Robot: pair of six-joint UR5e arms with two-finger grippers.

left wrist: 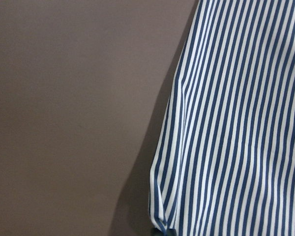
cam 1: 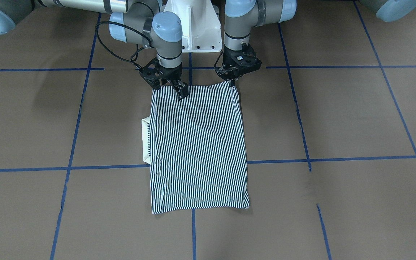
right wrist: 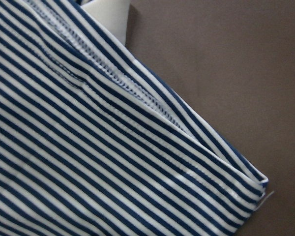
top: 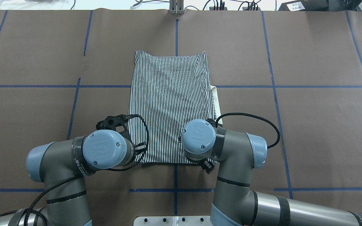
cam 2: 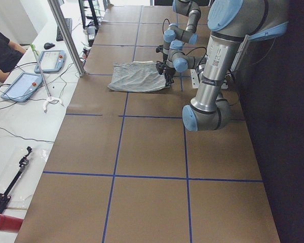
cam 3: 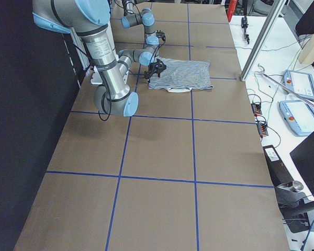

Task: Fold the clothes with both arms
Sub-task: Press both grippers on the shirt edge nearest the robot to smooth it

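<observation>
Striped polo shirt (cam 1: 197, 144), folded narrow, is spread on the counter (cam 1: 338, 119). Its robot-side edge is clenched by the left claw (cam 1: 233, 82) at one corner, the right claw (cam 1: 181, 91) still open near the other; once it closes, a matched lift forward seems called for.

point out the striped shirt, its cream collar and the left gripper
striped polo shirt (cam 1: 199, 144): front-facing view, middle of the folded striped panel
cream collar (cam 1: 145, 139): front-facing view, the bit poking out from the shirt's side edge
left gripper (cam 1: 233, 83): front-facing view, fingertips at the shirt's corner nearest the robot
</observation>
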